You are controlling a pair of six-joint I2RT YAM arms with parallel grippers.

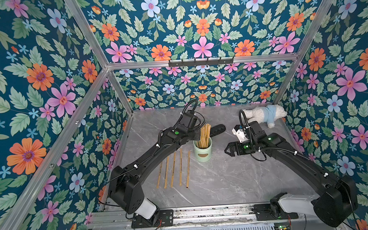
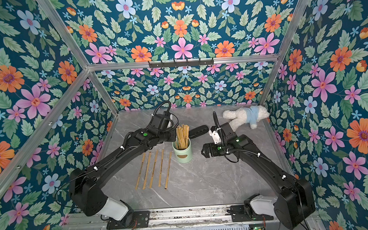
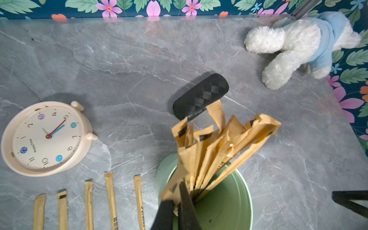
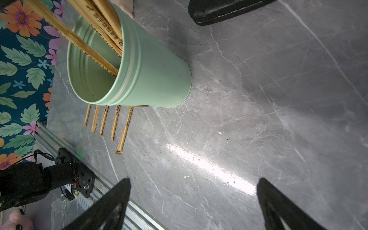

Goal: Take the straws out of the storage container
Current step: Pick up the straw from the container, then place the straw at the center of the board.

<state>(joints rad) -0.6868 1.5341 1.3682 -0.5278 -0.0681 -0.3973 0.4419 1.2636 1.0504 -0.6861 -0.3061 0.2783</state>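
The mint-green storage container (image 1: 203, 150) (image 2: 182, 154) stands upright mid-table with a bundle of tan paper-wrapped straws (image 1: 204, 133) (image 3: 215, 143) sticking up out of it. My left gripper (image 3: 175, 194) reaches in over the container's rim (image 3: 247, 201). It is shut on the top of one tilted straw (image 3: 175, 179) at the near side of the bundle. Several more straws (image 1: 173, 170) (image 2: 153, 169) lie in a row on the table left of the container. My right gripper (image 1: 227, 151) (image 4: 194, 179) hovers open and empty to the container's right.
A black woven case (image 1: 217, 129) (image 3: 200, 97) lies just behind the container. A white plush toy in blue (image 1: 265, 114) rests at the back right corner. In the left wrist view a cream round clock (image 3: 46, 137) lies beyond the laid-out straws. Floral walls enclose the table.
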